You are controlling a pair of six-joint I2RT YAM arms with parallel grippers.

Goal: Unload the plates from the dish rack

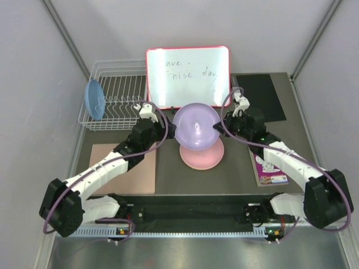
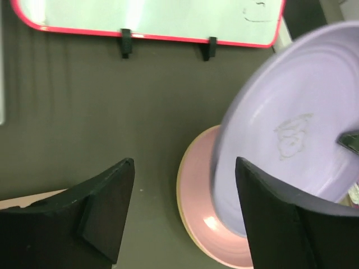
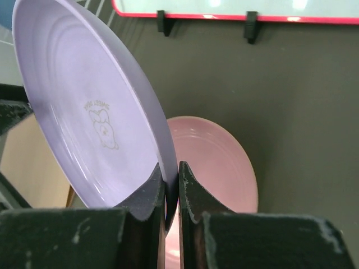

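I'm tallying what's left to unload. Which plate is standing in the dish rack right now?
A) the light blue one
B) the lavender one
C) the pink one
A: the light blue plate stands on edge at the left end of the dish rack, while the pink plate lies flat on the table and the lavender plate is pinched at its rim by the right gripper.

Smooth plastic, soft sheen: lavender plate (image 3: 95, 120), pink plate (image 3: 216, 162). Same plastic look on blue plate (image 1: 94, 100), 10 o'clock. White coated wire: dish rack (image 1: 120, 98). Glossy, glare-streaked face, red rim: whiteboard (image 1: 188, 75). Matt dark table mat (image 3: 303, 112). Matt black, scuffed grainy edges: right gripper (image 3: 171, 168).
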